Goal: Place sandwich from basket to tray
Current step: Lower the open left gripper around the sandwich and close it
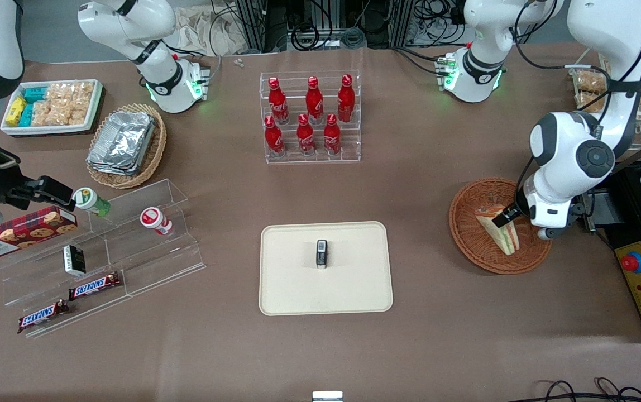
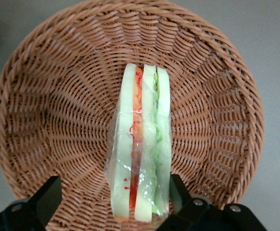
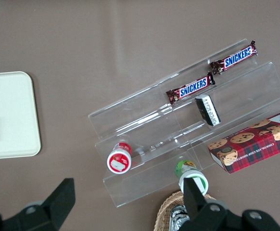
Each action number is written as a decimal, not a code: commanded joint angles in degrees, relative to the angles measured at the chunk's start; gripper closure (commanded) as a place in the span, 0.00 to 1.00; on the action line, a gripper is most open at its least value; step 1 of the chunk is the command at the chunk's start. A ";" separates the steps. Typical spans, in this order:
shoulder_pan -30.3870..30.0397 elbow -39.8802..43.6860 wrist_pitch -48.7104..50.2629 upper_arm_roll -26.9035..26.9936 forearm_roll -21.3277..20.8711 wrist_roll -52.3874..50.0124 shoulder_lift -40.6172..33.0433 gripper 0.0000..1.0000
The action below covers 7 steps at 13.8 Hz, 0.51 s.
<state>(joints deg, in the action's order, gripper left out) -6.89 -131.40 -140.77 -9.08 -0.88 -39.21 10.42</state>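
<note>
The sandwich [image 2: 140, 144], a wrapped wedge of white bread with green and orange-red filling, stands on edge in the round reddish-brown wicker basket [image 2: 48, 96]. My left gripper [image 2: 115, 185] is open and hovers above it, neither finger [image 2: 178, 190] touching the bread yet. In the front view the gripper [image 1: 503, 219] is above the basket [image 1: 468, 245], over the sandwich [image 1: 500, 234]. The cream tray [image 1: 354, 290] lies flat mid-table, toward the parked arm from the basket.
A small dark object [image 1: 321, 254] rests on the tray. A clear rack of red bottles [image 1: 310, 117] stands farther from the camera. An acrylic shelf with snack bars [image 1: 94, 286] lies toward the parked arm's end. A control box with a red button [image 1: 630, 262] flanks the basket.
</note>
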 commanded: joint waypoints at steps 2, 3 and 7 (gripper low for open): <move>0.30 -3.51 -5.74 -0.06 0.35 -1.05 0.56 0.01; 0.30 -3.86 -6.44 -0.06 0.35 -1.05 0.91 0.01; 0.30 -4.21 -7.86 -0.06 0.35 -0.96 1.18 0.40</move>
<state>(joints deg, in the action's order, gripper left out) -6.88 -133.55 -146.12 -9.10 -0.60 -39.21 12.58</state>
